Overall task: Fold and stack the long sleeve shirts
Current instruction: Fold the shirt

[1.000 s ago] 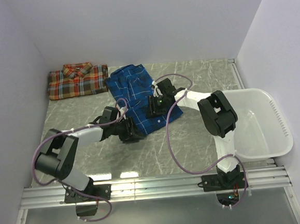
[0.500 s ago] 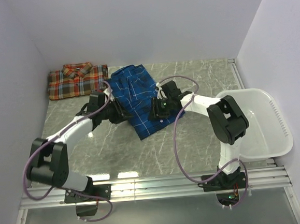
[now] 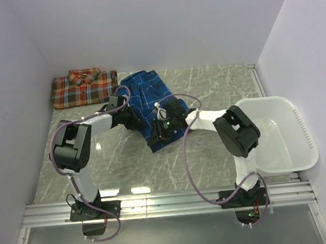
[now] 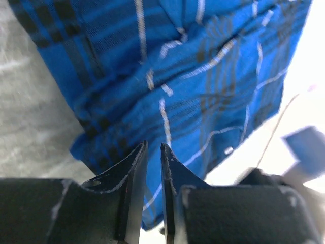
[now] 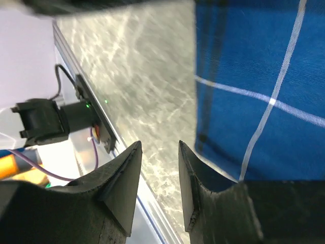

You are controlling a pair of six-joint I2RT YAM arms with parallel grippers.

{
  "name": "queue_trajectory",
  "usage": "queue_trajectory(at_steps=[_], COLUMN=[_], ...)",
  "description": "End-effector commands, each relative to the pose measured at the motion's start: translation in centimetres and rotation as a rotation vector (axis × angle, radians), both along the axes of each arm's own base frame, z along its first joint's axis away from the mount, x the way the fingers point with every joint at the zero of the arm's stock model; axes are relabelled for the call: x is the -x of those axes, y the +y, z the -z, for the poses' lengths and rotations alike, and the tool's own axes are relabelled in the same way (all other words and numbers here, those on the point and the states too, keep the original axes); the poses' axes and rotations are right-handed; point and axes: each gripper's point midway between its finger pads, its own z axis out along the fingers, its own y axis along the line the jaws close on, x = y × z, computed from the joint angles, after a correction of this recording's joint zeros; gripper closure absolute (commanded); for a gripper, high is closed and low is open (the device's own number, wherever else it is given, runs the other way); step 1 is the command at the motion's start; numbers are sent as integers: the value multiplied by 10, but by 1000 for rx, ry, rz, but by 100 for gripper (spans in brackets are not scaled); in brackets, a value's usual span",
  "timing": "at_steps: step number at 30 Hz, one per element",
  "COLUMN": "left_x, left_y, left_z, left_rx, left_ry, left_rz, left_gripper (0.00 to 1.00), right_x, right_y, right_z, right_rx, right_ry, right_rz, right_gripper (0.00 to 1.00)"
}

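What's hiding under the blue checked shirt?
The blue checked shirt lies on the grey marbled table, which shows all around its edges. The spot right underneath is covered by the cloth, so you can't see whether anything else is there.

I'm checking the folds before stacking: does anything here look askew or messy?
The blue shirt lies slanted and rumpled in the middle, with uneven edges. It is not a tidy rectangle like the red shirt, which is folded square at the far left. Nothing else stands out.

Arms point(image 3: 95, 123) outstretched, fingers point(image 4: 133, 168) slightly parted
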Motion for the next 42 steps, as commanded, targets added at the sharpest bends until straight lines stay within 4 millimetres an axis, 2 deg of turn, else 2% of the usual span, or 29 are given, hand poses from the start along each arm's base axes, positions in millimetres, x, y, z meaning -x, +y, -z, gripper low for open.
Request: queue_trajectory(at_steps=[1,5,10,13,15,17,19,22,23,24,25,26,27,28,30,31,33,34,39,42], left_x=[-16,-15,-16,-23,-32,-44,-57,-78,-85,-97,-104,-110,-121,-127,-138,-140,-142,-140,-126,-115], left_y=[-2,-1,0,-1,2,14,25,39,42,45,46,46,43,42,39,37,31,26,8,4], left_z=[-5,4,2,-23,-50,-71,-92,-108,-100,-109,-107,-93,-98,-81,-77,-59,-49,-37,-13,2], left_rx=[-8,-13,-17,-15,-32,-95,-160,-248,-280,-304,-330,-351,-355,-380,-390,-402,-397,-380,-328,-322], left_ry=[-41,-20,-29,-85,-141,-210,-282,-351,-341,-372,-386,-368,-392,-375,-385,-361,-348,-325,-283,-248], left_rz=[-8,-20,-21,-14,-28,-72,-98,-120,-122,-136,-120,-112,-107,-82,-63,-39,-7,18,54,58], left_gripper=[77,78,78,75,69,64,55,42,38,29,27,25,24,24,26,27,29,30,31,32], right_x=[10,24,24,23,22,14,1,-12,-21,-26,-29,-36,-38,-41,-45,-46,-45,-46,-50,-52], right_y=[-2,-20,-36,-45,-50,-57,-66,-74,-79,-83,-85,-89,-92,-94,-100,-102,-107,-109,-124,-136], right_z=[22,55,58,45,29,12,-5,-21,-30,-33,-39,-40,-41,-43,-43,-43,-41,-42,-40,-37], right_rx=[31,141,184,206,219,242,265,298,322,336,341,364,371,375,400,403,418,419,441,456], right_ry=[103,179,153,92,44,-38,-130,-209,-259,-281,-299,-320,-324,-327,-335,-335,-341,-345,-359,-356], right_rz=[-44,-49,-39,-52,-52,-38,5,56,96,123,147,181,200,222,256,269,287,299,369,422], right_gripper=[58,58,58,58,58,58,58,58,57,57,56,55,54,53,50,50,48,49,48,48])
